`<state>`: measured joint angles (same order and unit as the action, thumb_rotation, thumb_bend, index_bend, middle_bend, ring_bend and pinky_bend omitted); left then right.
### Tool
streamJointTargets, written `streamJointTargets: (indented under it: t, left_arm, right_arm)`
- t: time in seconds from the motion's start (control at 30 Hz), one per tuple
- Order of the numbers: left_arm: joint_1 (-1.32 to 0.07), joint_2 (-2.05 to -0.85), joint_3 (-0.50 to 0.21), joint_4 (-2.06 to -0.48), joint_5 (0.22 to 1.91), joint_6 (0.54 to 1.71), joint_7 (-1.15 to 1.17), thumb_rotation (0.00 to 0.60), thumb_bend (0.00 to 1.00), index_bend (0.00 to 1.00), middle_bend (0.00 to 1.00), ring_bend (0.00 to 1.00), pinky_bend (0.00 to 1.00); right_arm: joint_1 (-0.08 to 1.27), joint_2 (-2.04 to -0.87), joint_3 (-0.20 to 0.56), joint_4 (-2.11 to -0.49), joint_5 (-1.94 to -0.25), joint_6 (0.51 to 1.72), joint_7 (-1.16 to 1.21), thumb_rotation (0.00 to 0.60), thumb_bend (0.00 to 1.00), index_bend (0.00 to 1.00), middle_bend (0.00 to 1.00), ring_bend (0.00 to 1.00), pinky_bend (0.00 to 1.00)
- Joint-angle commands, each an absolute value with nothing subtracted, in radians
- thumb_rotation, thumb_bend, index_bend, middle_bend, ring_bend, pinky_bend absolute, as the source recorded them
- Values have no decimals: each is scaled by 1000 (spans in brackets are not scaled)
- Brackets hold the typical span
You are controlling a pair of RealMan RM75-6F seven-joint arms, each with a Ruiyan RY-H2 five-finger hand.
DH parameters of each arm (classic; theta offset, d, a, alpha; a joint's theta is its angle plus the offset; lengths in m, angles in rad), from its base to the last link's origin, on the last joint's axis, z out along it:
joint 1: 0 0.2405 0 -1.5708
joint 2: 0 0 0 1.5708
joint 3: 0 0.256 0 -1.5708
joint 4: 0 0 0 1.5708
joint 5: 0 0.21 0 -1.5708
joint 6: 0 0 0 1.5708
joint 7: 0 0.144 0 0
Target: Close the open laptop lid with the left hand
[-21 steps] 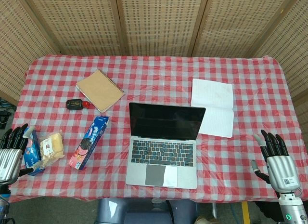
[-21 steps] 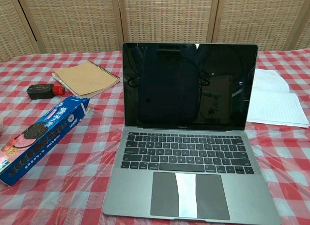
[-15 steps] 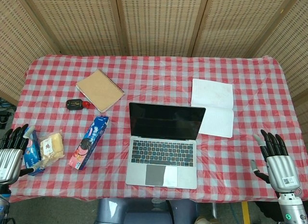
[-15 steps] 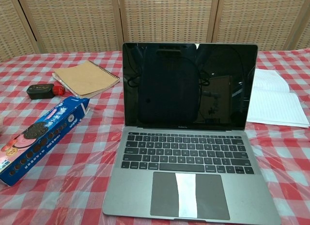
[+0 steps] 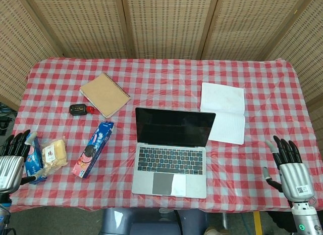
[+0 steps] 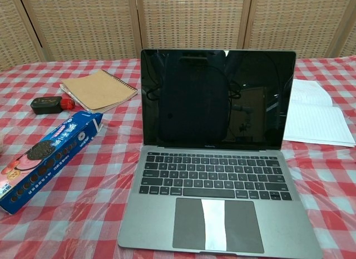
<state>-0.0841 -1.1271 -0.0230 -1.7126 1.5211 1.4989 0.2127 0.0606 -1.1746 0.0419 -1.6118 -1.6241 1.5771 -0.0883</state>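
laptop position first: the open grey aluminium laptop with a dark screen (image 5: pixel 170 151) sits near the middle of the red-and-white checked tablecloth (image 5: pixel 161 78), toward its near edge, lid (image 6: pixel 218 97) standing close to upright and keyboard facing the robot. the hinge line runs from 9 o'clock to 3 o'clock across the table, so the lid's top edge is a long horizontal bar, and closing it means tipping that edge down toward 6 o'clock.

the silver-and-black left hand (image 5: pixel 12 161) rests at the near left corner of the table, fingers straight and apart, holding nothing. from it the laptop lies toward 3 o'clock and slightly up, well apart. between the two lie a clear bag of pale yellow snack (image 5: pixel 54 152), a small blue carton (image 5: pixel 33 159) just beside the fingers, and a long blue cookie box (image 5: pixel 93 148) angled toward 1 o'clock. judging from this layout, the hand must travel over or around these to reach the lid's left top corner, the nearer one.

the silver-and-black right hand (image 5: pixel 290 167) sits at the near right corner, likewise spread and empty, about as far from the laptop on the other side, with bare cloth between. it looks no further away, but the task names the left hand.

the chest view shows neither hand. nothing touches the lid yet, so closing has not begun.
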Motion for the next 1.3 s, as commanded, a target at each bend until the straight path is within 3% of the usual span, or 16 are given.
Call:
streamJointTargets:
  t: [0.03,0.73,0.93,1.1,1.3]
  left_arm:
    - [-85,-1127,-22,-1712,1520,1495,214,600,0,0,0,0,0]
    - [-88,-1117,-19,-1724,1526,1489,211,600,0,0,0,0,0]
    - [-127,-1071,-28,-1761,1531,1432,158,600,34,0,0,0,0]
    - [-193,-1010,-73,-1789,1512,1362,126,600,158,0,0,0,0]
    - [-301,-963,-137,-1818,1465,1235,98,600,485,0,0,0,0]
  right_arm:
    - [61,-1176,42,-1610,-1623,1574,-89,600,655,0,0,0,0]
    - [62,-1180,40,-1608,-1622,1568,-89,600,668,0,0,0,0]
    - [66,-1183,48,-1595,-1598,1553,-83,600,672,0,0,0,0]
    - [70,-1192,55,-1584,-1583,1545,-88,600,686,0,0,0,0]
    - [76,-1208,63,-1568,-1556,1524,-103,600,688,0,0,0,0]
